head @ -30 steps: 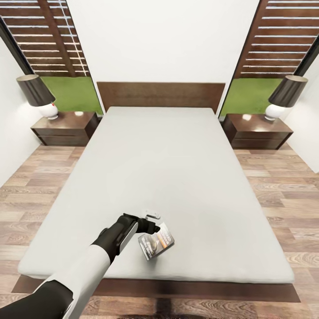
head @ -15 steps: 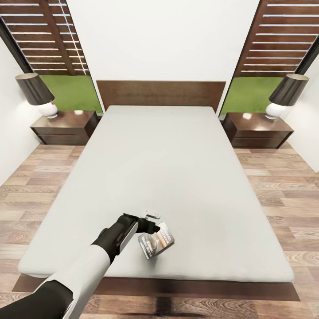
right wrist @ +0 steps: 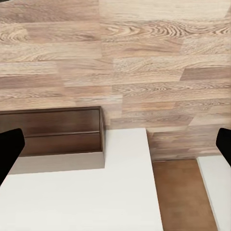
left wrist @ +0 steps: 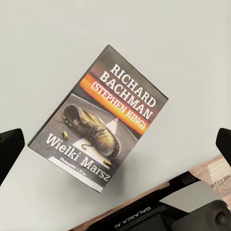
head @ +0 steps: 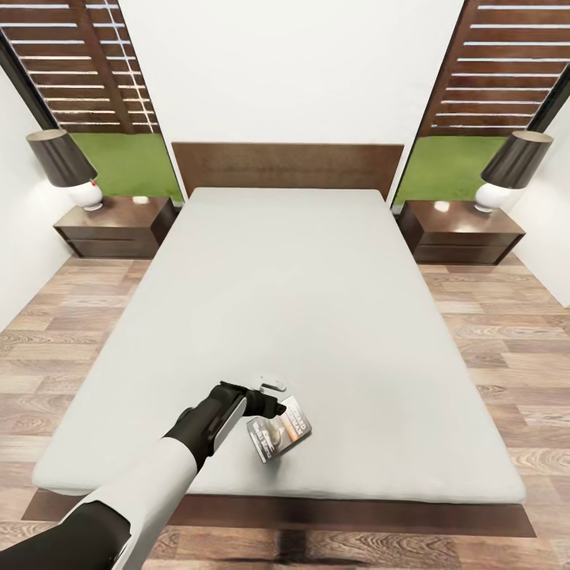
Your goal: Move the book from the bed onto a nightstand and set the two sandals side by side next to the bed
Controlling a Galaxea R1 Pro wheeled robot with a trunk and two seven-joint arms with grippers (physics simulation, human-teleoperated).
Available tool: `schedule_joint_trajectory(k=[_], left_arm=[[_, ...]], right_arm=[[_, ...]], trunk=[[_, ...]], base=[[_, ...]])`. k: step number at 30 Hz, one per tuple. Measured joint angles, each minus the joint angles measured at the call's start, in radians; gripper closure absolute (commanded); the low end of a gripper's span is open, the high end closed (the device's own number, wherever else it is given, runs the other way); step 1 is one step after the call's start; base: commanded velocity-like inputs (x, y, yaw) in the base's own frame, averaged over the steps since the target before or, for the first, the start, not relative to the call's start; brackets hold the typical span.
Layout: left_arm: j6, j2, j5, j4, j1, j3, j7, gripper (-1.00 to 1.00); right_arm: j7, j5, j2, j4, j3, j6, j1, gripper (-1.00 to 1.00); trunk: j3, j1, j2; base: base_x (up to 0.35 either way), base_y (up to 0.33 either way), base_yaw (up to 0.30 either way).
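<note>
Hovering L gripper [head: 273,398] over the book [head: 279,431], jaws spread wide, nothing held. Book lies flat on the bed [head: 317,301] near the foot edge (cover up, orange band showing). R gripper [right wrist: 115,144] fingers also wide apart, above wood floor [right wrist: 144,57]. Nightstand [head: 115,228] each side of the headboard.

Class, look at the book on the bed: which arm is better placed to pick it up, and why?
Left. The left gripper hovers right above the book, jaws spread either side of it in the wrist view. The right gripper faces floor.
</note>
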Motion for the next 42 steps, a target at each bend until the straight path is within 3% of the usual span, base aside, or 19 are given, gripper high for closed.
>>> schedule_joint_trajectory(k=[42], left_arm=[[-0.001, 0.000, 0.000, 0.000, 0.001, 0.000, 0.000, -1.00]], right_arm=[[-0.001, -0.001, 0.000, 0.000, -0.002, -0.002, 0.000, -1.00]], trunk=[[-0.004, 0.000, 0.000]], base=[[0.000, -0.019, 0.036]])
